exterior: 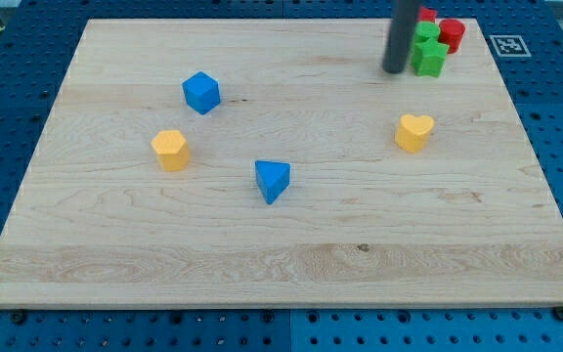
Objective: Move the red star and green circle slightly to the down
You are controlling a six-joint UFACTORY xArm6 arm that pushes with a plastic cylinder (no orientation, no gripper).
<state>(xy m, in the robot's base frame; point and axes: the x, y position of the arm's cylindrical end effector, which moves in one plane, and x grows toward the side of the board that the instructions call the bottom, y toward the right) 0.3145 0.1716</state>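
My tip rests on the board near the view's top right. Just right of it sits a cluster of blocks. A green star-like block is nearest, almost touching the rod's right side. Above it is a second green block, rounder in shape. A red block sits at the cluster's right, close to the board's top edge. Another red block shows only partly behind the rod at the top. The red block at the right is round, not a star.
A yellow heart lies below the cluster. A blue triangle sits mid-board, a blue cube at upper left, and a yellow block below it. The wooden board lies on a blue pegboard.
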